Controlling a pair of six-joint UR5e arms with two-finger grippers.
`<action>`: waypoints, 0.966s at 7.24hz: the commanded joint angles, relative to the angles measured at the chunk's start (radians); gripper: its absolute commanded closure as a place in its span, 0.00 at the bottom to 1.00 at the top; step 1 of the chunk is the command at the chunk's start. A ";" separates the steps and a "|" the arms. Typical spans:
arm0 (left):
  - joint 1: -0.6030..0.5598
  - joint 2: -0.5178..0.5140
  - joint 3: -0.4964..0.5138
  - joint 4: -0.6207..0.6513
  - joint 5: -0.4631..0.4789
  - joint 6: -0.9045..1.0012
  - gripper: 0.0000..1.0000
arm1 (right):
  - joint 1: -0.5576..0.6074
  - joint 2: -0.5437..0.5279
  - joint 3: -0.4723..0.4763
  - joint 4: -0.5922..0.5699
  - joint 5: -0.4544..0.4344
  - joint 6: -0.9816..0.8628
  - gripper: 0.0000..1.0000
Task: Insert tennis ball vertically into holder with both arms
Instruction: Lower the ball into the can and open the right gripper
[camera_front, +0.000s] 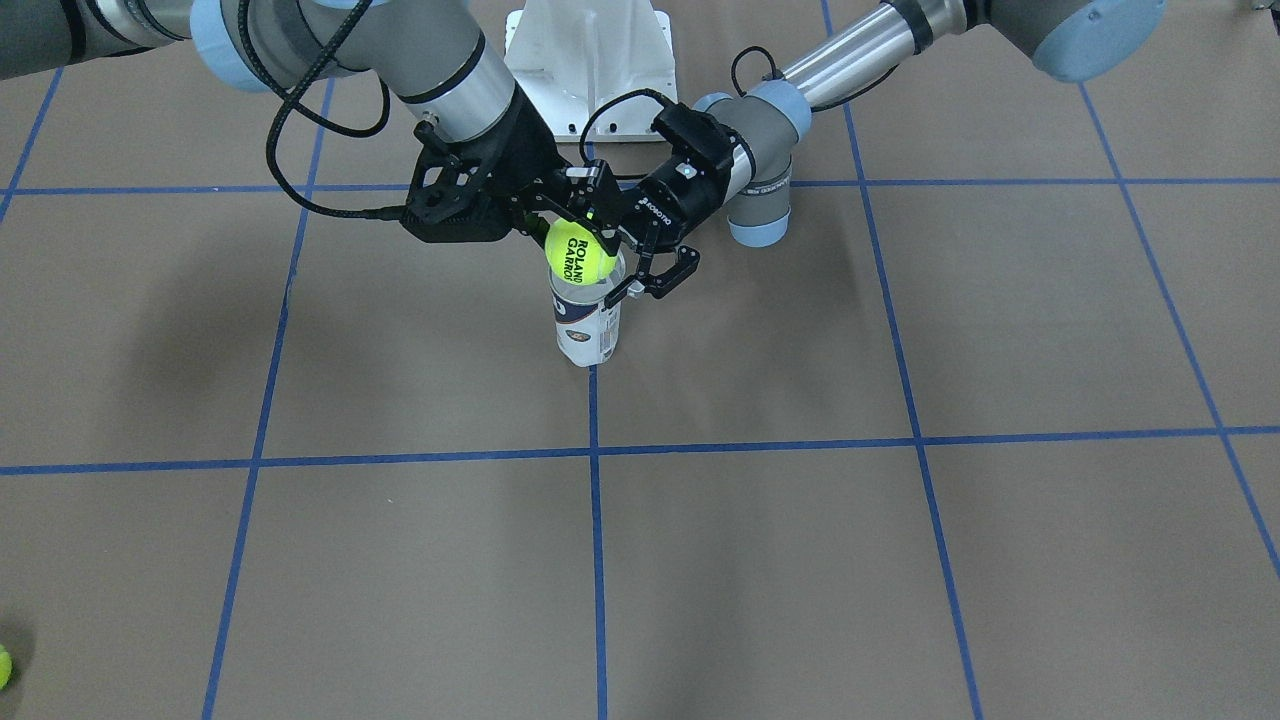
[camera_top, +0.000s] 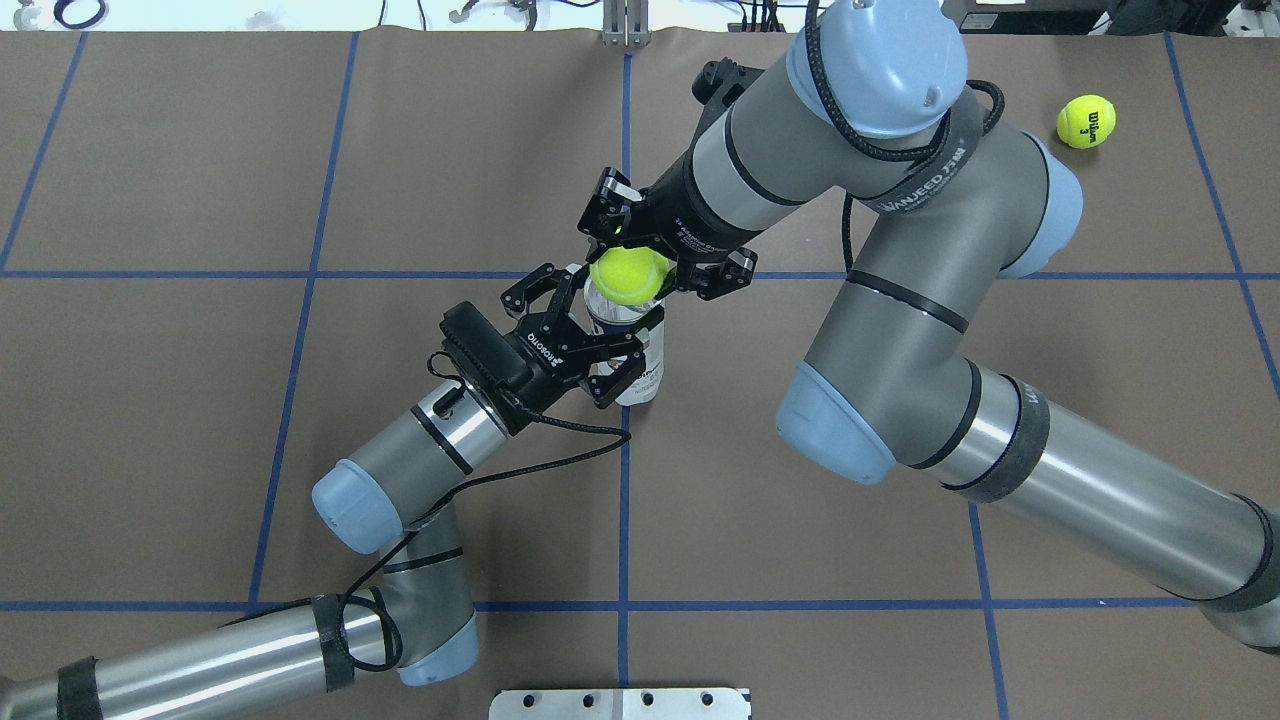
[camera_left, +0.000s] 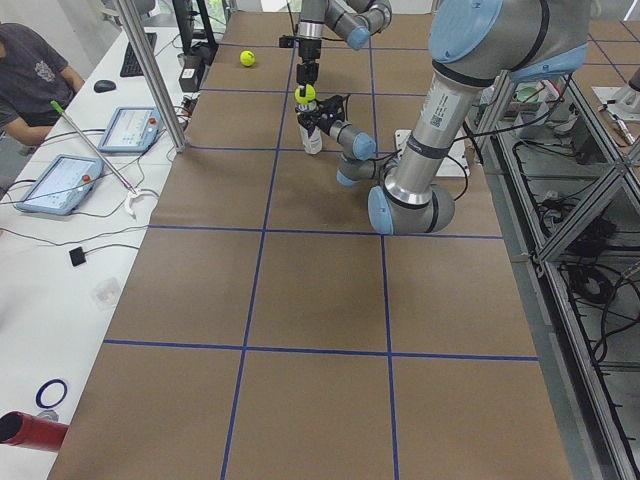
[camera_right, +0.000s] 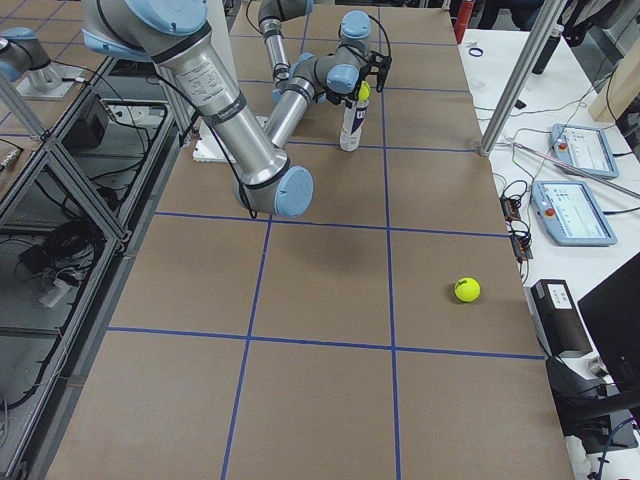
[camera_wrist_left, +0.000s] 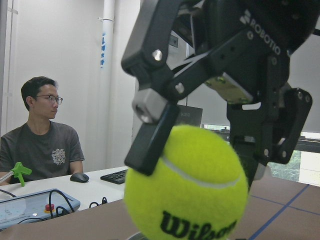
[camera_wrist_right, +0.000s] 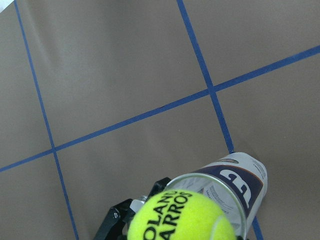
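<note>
The tennis ball (camera_front: 580, 250) with black "ROLAND GARROS" print is pinched in my right gripper (camera_top: 628, 272), which is shut on it from above. The ball hangs right at the open mouth of the holder (camera_front: 589, 328), a clear can with a white and navy label that stands upright on the table. My left gripper (camera_top: 610, 328) comes in from the side, its jaws against the upper wall of the holder (camera_top: 640, 372). In the left wrist view the ball (camera_wrist_left: 185, 185) fills the foreground between the right gripper's fingers (camera_wrist_left: 150, 145). The right wrist view shows the ball (camera_wrist_right: 175, 217) over the can's rim (camera_wrist_right: 227, 182).
A second yellow-green ball (camera_top: 1086, 120) lies far off by the table's right end, and also shows in the exterior right view (camera_right: 466, 290). The white pedestal base (camera_front: 590, 60) stands behind the can. An operator (camera_left: 30, 70) sits at a side desk with tablets.
</note>
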 joint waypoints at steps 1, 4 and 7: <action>0.000 0.000 0.001 0.000 0.000 0.000 0.37 | -0.002 0.001 0.000 0.000 0.000 -0.001 0.68; 0.000 0.000 -0.001 0.000 0.000 0.000 0.37 | -0.002 0.001 0.000 0.000 -0.013 -0.001 0.16; 0.000 0.000 -0.001 -0.003 0.000 -0.002 0.33 | -0.003 0.001 0.000 0.000 -0.014 -0.001 0.15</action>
